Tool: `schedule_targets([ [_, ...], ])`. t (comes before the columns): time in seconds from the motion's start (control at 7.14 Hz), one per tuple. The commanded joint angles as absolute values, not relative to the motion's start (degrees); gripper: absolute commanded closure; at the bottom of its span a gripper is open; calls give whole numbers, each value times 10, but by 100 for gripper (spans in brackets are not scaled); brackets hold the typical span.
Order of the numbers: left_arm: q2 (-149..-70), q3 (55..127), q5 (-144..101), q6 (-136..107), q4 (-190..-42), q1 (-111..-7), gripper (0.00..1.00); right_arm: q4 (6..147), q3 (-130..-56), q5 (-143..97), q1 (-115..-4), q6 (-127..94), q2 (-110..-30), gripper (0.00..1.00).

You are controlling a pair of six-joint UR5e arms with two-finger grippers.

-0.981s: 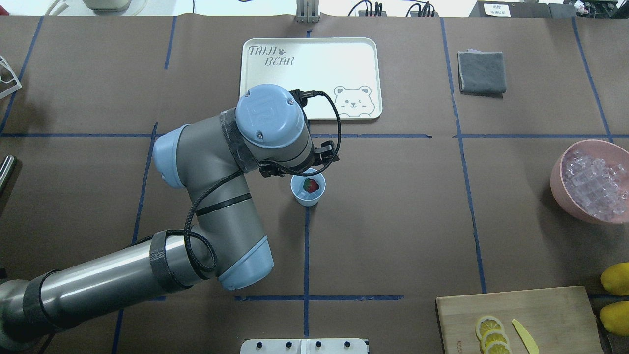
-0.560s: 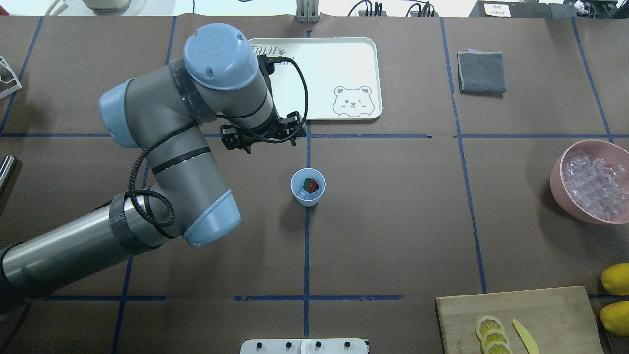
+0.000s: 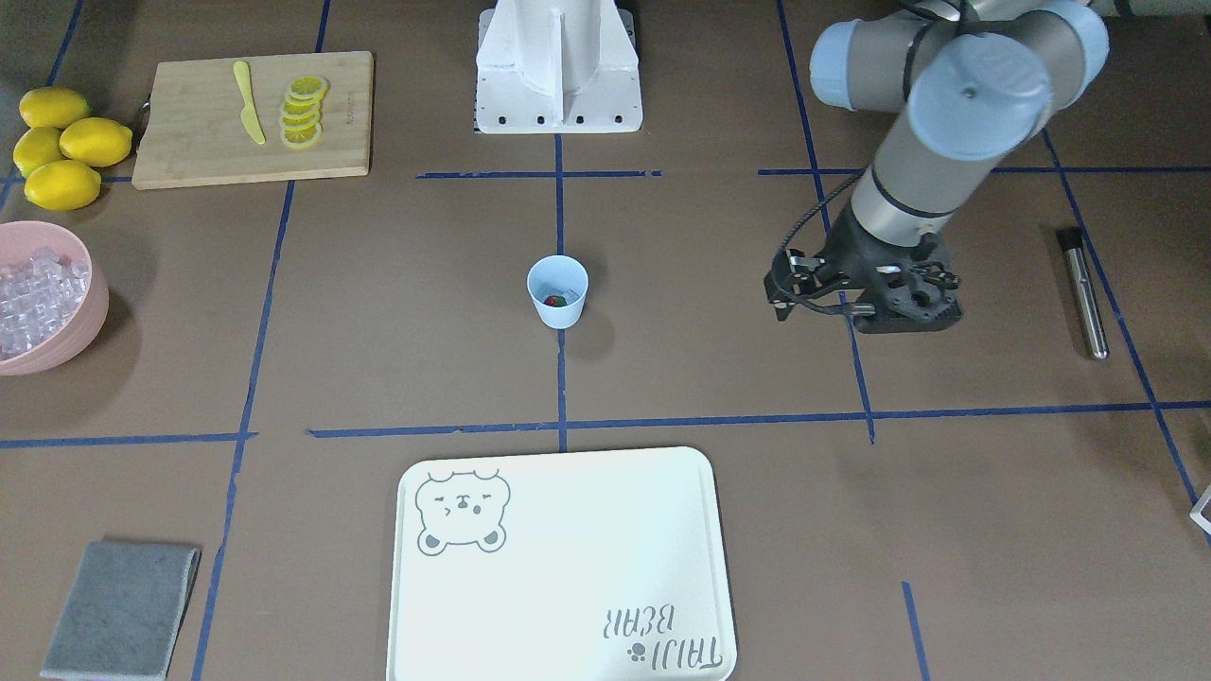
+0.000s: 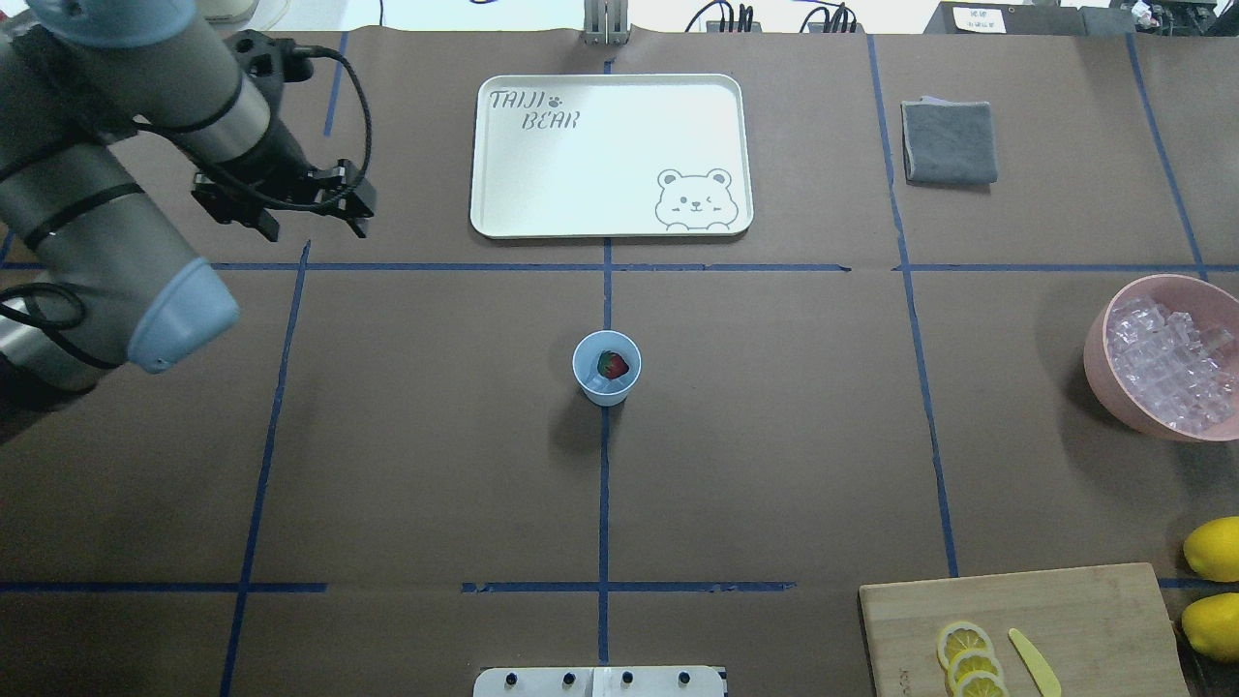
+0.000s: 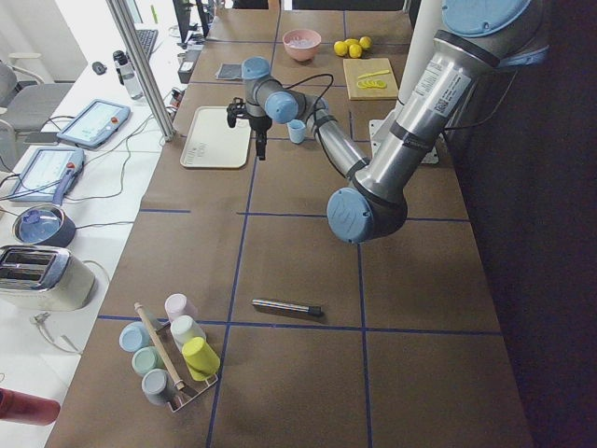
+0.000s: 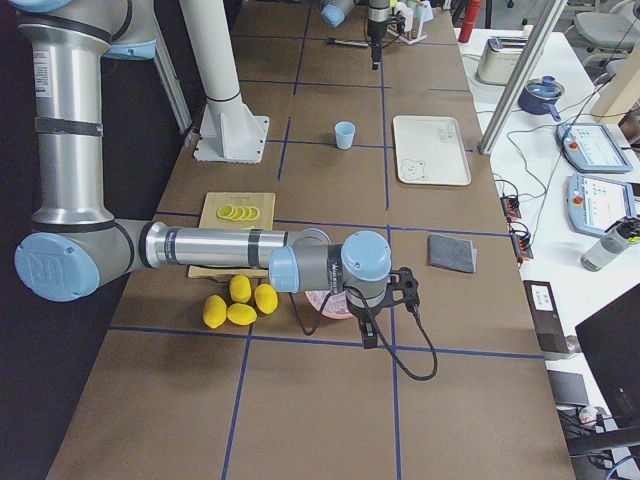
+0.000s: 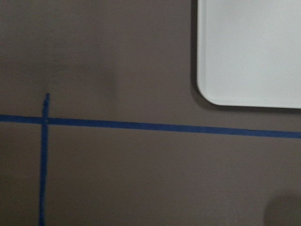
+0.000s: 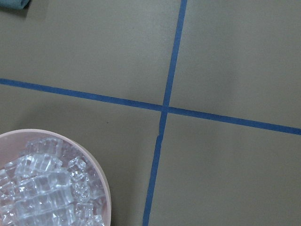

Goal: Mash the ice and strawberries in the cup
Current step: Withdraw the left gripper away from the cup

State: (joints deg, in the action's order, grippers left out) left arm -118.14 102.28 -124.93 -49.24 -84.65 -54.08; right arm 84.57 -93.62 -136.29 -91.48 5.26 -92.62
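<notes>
The pale blue cup [image 4: 606, 368] stands at the table's middle on a blue tape line and also shows in the front view [image 3: 557, 291]. A red strawberry [image 4: 613, 364] lies inside it, with something whitish beside it. More ice [image 4: 1166, 358] fills the pink bowl [image 4: 1099, 360] at the right edge. My left gripper [image 4: 290, 208] hangs empty far left of the cup, near the tray's corner; in the front view [image 3: 906, 323] its jaws look spread. My right gripper [image 6: 385, 310] hovers next to the pink bowl; it is open and empty.
A white bear tray [image 4: 610, 155] lies behind the cup. A metal rod [image 3: 1083, 293] lies beyond my left gripper. A grey cloth [image 4: 949, 142], a cutting board [image 4: 1065, 620] with lemon slices and a yellow knife, and whole lemons [image 4: 1215, 547] are on the right.
My left arm has swung from right above the cup back and far to the left. The cup and strawberry have stayed put.
</notes>
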Motion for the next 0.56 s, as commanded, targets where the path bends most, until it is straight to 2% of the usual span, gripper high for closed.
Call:
schedule_targets([
  [0.0,-1098,1035,-1292,-340,-845,-628,0,842,-938,-1362,-915,20,-923,0],
  [0.42,-979,1014,-1317,-130,-856,-720,0,842,-939,-1363,-915,20,-922,0],
])
